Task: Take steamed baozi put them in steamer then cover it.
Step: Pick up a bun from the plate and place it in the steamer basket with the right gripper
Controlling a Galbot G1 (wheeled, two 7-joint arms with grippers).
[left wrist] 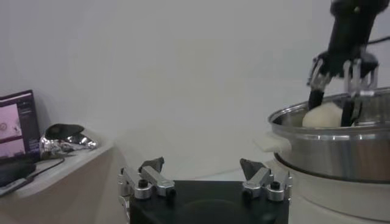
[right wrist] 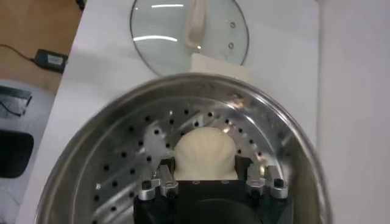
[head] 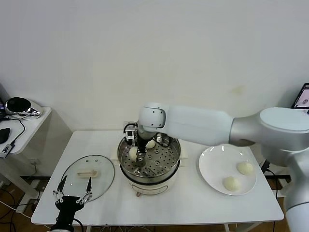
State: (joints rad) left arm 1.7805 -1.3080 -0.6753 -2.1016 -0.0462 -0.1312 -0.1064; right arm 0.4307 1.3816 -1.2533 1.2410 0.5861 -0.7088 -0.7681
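Right gripper (right wrist: 206,172) clamps baozi (right wrist: 204,152) inside steamer (right wrist: 109,140).

A plain white wall (head: 145,48) fills the back of the room. A white tabletop (head: 193,203) stands in front of it. Beside it, a small white side table (head: 29,126) holds a shiny silver thing (head: 19,105) and black cables (head: 17,135). The floor (right wrist: 36,24) is brown.

White table (head: 193,203), against pale wall. Glass lid (head: 89,177) lies flat at table's left front, cream handle up. White plate (head: 215,166) at right. Side table (head: 26,128) further left carries a shiny dark rounded object (head: 19,106), cable trailing. Screen edge (head: 302,96) at far right.
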